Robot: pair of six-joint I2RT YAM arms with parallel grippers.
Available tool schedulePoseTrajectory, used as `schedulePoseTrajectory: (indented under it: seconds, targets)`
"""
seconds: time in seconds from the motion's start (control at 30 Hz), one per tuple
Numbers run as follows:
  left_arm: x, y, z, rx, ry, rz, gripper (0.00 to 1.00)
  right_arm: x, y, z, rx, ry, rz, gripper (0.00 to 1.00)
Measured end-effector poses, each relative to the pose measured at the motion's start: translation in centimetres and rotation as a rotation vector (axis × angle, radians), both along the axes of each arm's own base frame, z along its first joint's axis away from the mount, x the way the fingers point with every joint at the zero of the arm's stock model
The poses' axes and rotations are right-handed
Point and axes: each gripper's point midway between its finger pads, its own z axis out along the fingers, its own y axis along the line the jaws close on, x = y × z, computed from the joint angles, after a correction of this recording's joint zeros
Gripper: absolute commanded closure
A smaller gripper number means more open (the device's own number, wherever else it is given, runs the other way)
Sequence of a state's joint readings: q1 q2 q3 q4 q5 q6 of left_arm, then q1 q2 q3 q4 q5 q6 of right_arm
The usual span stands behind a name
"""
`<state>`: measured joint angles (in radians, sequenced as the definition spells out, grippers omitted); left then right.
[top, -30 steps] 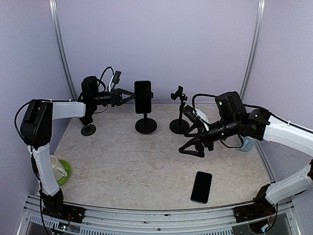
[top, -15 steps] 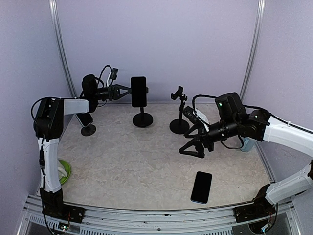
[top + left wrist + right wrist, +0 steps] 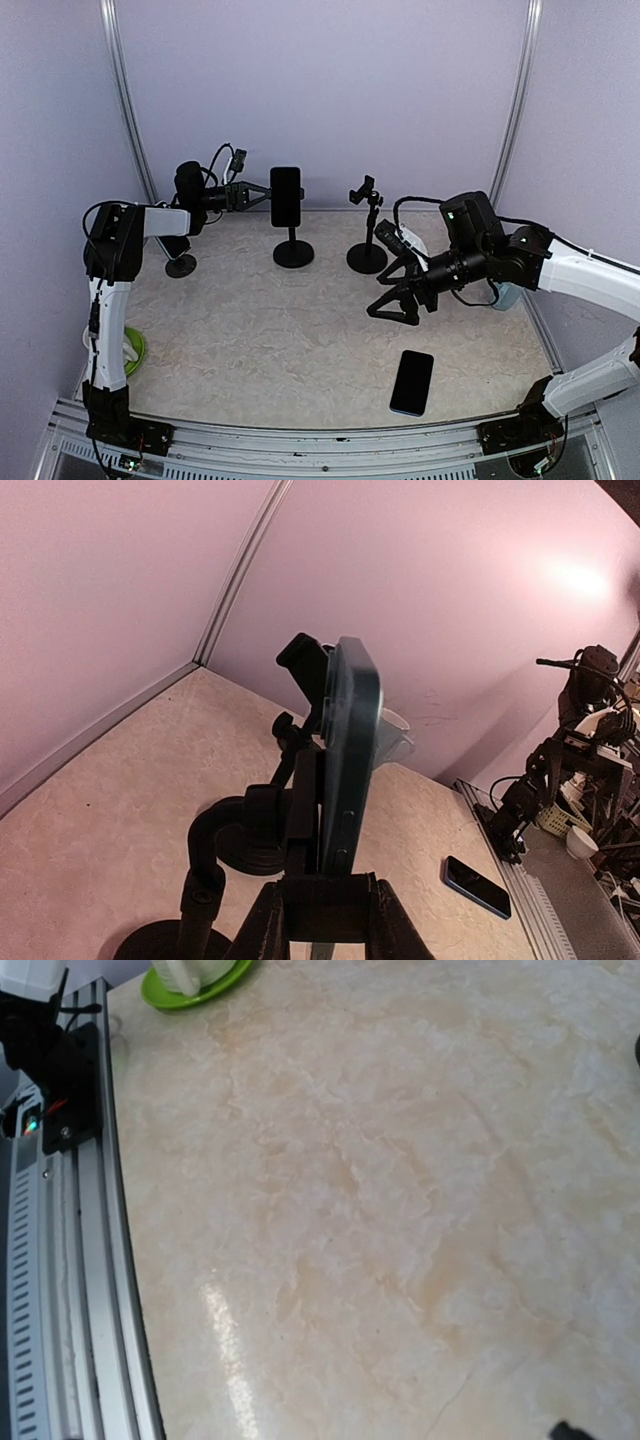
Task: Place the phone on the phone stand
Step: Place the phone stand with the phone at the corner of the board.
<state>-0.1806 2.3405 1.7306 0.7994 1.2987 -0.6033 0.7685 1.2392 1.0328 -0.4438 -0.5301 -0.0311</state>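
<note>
Flat on the bench (image 3: 250,330) near its front edge: spare phone (image 3: 412,382); just beyond, above the bench: right end effector (image 3: 388,297), spread wide, empty; farther back: bare stand (image 3: 368,230); left of it: phone (image 3: 286,196) upright on its stand (image 3: 293,250), pinched at one edge by left end effector (image 3: 266,192).

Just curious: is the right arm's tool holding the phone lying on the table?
No, the right tool hangs open, apart from the flat phone.
</note>
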Motion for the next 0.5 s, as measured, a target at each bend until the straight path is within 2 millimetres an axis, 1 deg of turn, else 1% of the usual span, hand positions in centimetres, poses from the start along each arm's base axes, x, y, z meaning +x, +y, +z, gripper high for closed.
schedulePoseTrajectory:
  seconds: [0.07,0.5]
  targets:
    - [0.05,0.06,-0.33,0.001,0.003,-0.002,1.00,-0.05,-0.04,-0.13,-0.002,0.002,0.000,0.00]
    - [0.35,0.62,-0.34,-0.002,-0.014,0.015,1.00,-0.11,-0.07,-0.30,-0.003,0.008,0.000,0.00]
